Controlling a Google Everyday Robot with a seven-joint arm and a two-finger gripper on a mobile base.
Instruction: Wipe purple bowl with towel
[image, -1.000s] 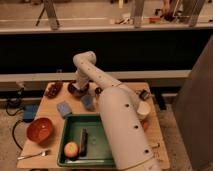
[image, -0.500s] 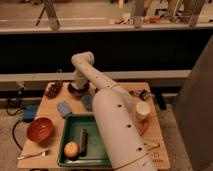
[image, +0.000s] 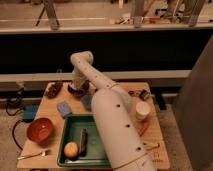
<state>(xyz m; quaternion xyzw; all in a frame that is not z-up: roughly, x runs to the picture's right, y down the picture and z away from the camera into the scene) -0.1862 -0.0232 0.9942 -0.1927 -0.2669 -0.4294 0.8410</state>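
The purple bowl (image: 75, 91) sits toward the far edge of the worktop (image: 50, 114), left of centre. It is partly hidden by the hand (image: 78, 86), which hangs right over it and is perhaps touching it. I cannot tell whether the hand is open or closed. An orange-red bowl (image: 40, 129) sits at the front left, beside a green tray (image: 75, 127).

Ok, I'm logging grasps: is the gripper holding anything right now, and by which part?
Cannot be told: the gripper sits low over the purple bowl, and the arm hides whatever it may hold.
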